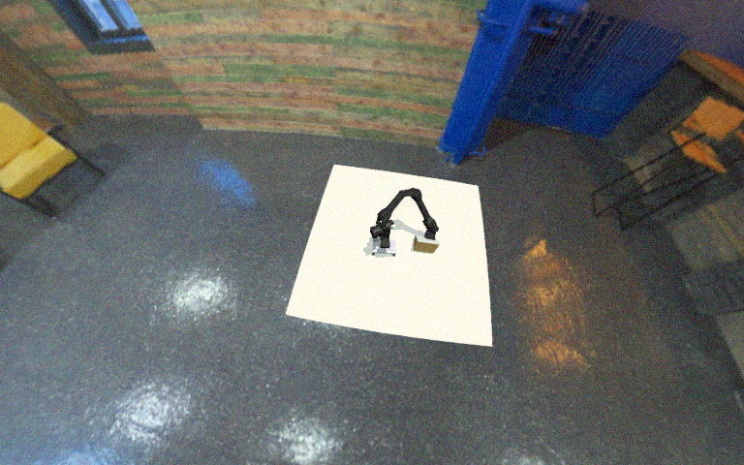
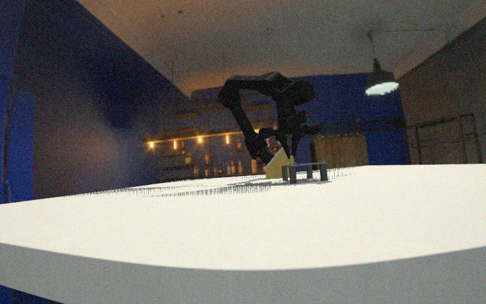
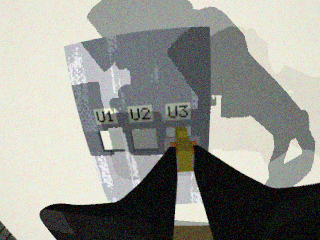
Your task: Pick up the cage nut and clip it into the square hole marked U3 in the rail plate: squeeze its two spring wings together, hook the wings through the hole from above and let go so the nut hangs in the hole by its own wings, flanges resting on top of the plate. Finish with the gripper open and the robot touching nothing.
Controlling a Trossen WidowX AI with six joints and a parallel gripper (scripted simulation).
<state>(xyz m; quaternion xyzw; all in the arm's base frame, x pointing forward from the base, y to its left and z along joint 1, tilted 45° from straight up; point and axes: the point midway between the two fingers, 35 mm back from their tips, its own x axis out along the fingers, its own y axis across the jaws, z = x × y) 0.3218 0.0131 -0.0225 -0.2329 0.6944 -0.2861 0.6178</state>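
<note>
Hand clamped on cage nut, which lies directly below it, over the rail plate's U3 hole, inward of all tabletop edges; seating unclear

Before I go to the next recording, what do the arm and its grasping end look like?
The single arm is black all over, with chunky rounded joints and slim links. Its pincer has two black fingers that taper towards narrow tips. I can make out no cables or markings on either.
</note>
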